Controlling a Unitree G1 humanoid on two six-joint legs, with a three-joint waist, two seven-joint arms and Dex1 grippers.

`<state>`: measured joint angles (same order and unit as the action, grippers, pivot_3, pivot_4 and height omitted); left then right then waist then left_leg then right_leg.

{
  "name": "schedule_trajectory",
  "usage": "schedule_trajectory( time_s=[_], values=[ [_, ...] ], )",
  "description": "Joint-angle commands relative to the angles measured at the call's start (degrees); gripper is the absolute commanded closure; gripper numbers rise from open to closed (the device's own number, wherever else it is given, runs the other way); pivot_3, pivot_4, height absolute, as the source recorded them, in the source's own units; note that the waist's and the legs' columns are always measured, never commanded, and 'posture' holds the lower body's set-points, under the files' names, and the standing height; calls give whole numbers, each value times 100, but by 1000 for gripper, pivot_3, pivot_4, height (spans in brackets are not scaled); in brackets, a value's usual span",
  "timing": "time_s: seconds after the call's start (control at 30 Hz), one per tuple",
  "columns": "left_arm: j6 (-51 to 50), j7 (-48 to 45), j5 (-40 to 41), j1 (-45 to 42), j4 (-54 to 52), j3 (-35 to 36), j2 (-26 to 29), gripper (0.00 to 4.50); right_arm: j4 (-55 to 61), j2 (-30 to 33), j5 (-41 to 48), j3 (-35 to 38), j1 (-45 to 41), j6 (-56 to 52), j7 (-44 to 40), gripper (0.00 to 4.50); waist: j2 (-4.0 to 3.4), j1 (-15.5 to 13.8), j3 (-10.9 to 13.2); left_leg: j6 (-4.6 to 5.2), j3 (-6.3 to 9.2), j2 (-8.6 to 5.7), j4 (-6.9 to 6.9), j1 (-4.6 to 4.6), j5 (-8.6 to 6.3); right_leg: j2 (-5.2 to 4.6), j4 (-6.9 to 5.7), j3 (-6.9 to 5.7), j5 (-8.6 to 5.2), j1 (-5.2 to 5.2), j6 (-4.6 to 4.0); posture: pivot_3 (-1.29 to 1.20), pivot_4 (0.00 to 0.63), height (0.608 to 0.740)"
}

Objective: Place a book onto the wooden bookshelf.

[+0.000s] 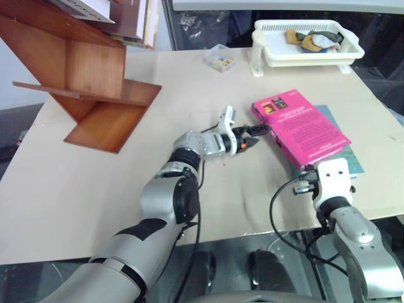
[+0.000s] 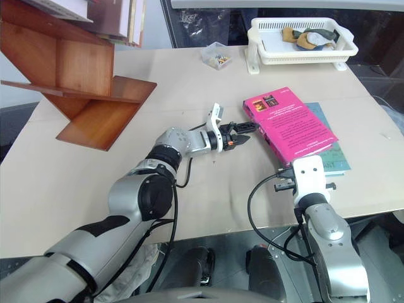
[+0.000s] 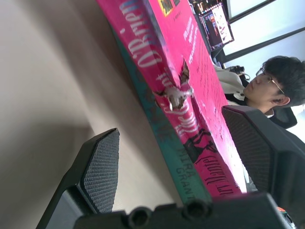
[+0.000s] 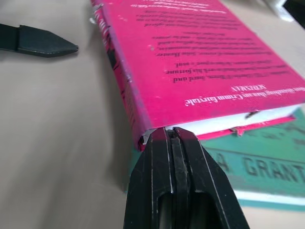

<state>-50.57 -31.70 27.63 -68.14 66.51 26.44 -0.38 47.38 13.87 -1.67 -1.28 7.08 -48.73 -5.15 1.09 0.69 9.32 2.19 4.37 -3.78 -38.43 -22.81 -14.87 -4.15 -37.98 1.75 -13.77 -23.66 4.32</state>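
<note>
One pink book point(image 1: 302, 128) atop one teal book point(image 1: 350, 161), left gripper point(image 1: 251, 137) spread wide w/ nothing held, right gripper point(image 4: 174, 138) pinched closed, empty.

Both arms wore silver-grey shells with black joint bands. The left gripper point(image 1: 250, 136) had black textured finger pads point(image 3: 101, 168) and an orange-ringed wrist. The right gripper point(image 4: 175, 135) was black, its white wrist block trailing looped black cables.

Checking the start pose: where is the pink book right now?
In the left eye view, the pink book lies right of centre, atop a teal-green book.
</note>
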Motion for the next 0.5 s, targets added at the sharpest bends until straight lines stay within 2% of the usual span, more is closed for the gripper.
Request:
schedule_trajectory(
  time_s=[0.03, 0.17, 0.2, 0.3, 0.5],
  values=[
    [-111, 39, 182, 7, -223, 39, -10, 551, 189, -3, -16, -12, 20, 102, -11, 4480, 0, 0, 0, 0, 0, 0, 0, 0, 0, 0, 0, 0, 0, 0, 0, 0, 150, 740],
    [-138, 128, 299, 34, -188, 107, -76, 551, 693, -13, 306, 100, 426, -120, -288, 4480, 0, -17, 0, 0, 0, -1, 0, -1, 0, -1, 1, 0, 0, 1, 0, 0, 150, 740],
    [-129, 150, 323, 40, -178, 123, -92, 551, 795, -27, 359, 134, 501, -148, -319, 3949, 0, -13, 0, 0, 1, -1, 1, -2, 0, -1, 1, -1, 0, 0, 0, 0, 150, 740],
    [-37, 255, 409, 48, -110, 210, -187, 551, 1193, 50, 428, 83, 883, 62, -364, 2885, -1, -8, 0, 0, 0, -1, 1, -2, 0, -2, 2, 0, 0, 1, 0, 0, 150, 740],
    [204, 372, 474, 33, -29, 288, -391, 551, 1262, -25, 511, -328, 1001, 1105, -81, 24, -1, 8, -1, -1, 0, 1, 0, 3, 0, 0, 0, -1, 0, 2, 1, 0, 150, 740]
  ],
)
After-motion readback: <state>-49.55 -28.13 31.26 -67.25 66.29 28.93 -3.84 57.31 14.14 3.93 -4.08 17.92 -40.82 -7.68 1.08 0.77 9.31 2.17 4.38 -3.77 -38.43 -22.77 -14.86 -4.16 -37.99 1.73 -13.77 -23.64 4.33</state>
